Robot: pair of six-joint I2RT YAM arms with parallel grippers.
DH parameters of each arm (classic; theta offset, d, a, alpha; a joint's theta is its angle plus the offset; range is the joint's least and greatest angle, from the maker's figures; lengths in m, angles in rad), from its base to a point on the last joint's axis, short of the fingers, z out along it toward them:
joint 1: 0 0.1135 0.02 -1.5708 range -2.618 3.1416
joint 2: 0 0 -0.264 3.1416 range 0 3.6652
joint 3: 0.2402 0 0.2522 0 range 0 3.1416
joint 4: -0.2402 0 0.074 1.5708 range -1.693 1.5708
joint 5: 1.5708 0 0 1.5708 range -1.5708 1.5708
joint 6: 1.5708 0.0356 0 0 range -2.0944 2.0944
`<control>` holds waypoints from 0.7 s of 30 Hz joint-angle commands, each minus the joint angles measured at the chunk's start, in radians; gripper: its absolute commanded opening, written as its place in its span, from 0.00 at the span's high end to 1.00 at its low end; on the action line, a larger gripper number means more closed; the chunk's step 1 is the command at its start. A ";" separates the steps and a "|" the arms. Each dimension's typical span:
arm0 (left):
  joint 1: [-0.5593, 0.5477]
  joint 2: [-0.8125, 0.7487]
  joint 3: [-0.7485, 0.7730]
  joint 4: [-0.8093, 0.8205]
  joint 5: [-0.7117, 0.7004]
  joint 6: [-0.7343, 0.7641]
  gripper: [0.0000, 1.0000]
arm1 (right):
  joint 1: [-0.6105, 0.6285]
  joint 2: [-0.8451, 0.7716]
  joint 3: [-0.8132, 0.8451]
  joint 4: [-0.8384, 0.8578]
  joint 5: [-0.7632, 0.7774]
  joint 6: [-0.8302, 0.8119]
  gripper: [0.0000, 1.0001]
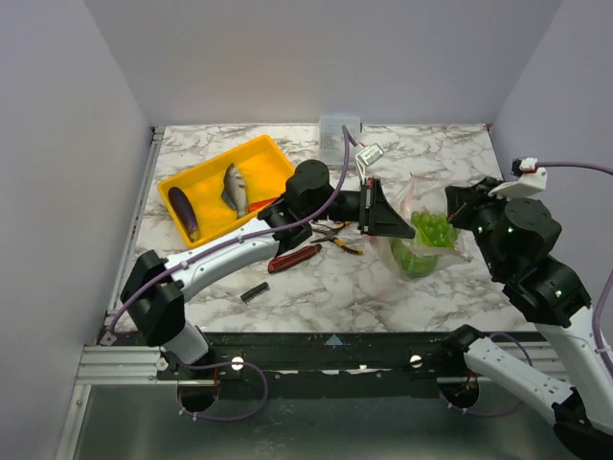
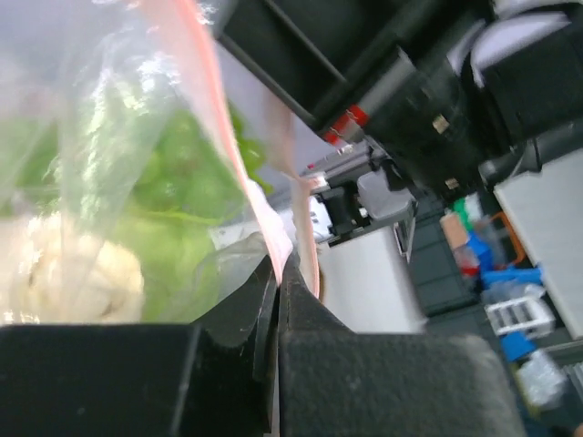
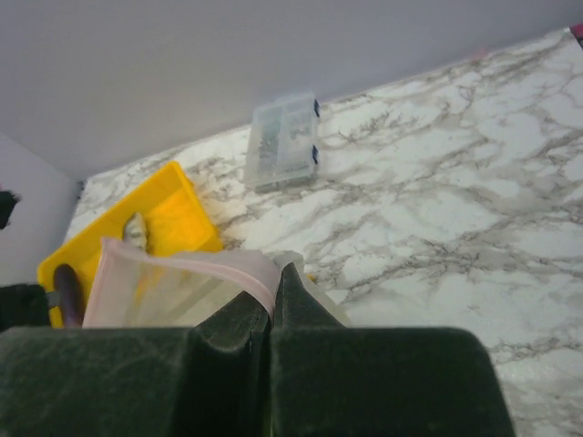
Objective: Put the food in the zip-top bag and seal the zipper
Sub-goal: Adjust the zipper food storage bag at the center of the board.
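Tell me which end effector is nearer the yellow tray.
Left. The left end effector grips the zip-top bag just right of the yellow tray. The right end effector grips the bag's opposite side, farther from the tray.

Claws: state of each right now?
Left claw: closed, pinching the zipper of the zip-top bag.
Right claw: closed, pinching the zipper at the bag's mouth.

Even, soft overhead light — faint shadows; left wrist view blurred close-up, background out of focus.
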 commanded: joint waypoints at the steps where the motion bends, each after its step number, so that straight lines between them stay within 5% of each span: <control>1: 0.087 0.147 -0.114 0.243 0.053 -0.250 1.00 | 0.003 0.008 -0.145 0.020 0.074 0.007 1.00; 6: 0.076 0.129 -0.022 0.148 0.053 -0.187 1.00 | 0.003 0.057 -0.131 -0.022 0.273 -0.054 1.00; 11: 0.071 0.094 0.091 0.072 0.063 -0.139 1.00 | 0.004 0.041 0.028 -0.030 0.190 -0.098 0.99; 21: 0.096 0.142 -0.088 0.151 0.055 -0.168 1.00 | 0.003 -0.042 -0.149 -0.012 0.229 0.004 0.99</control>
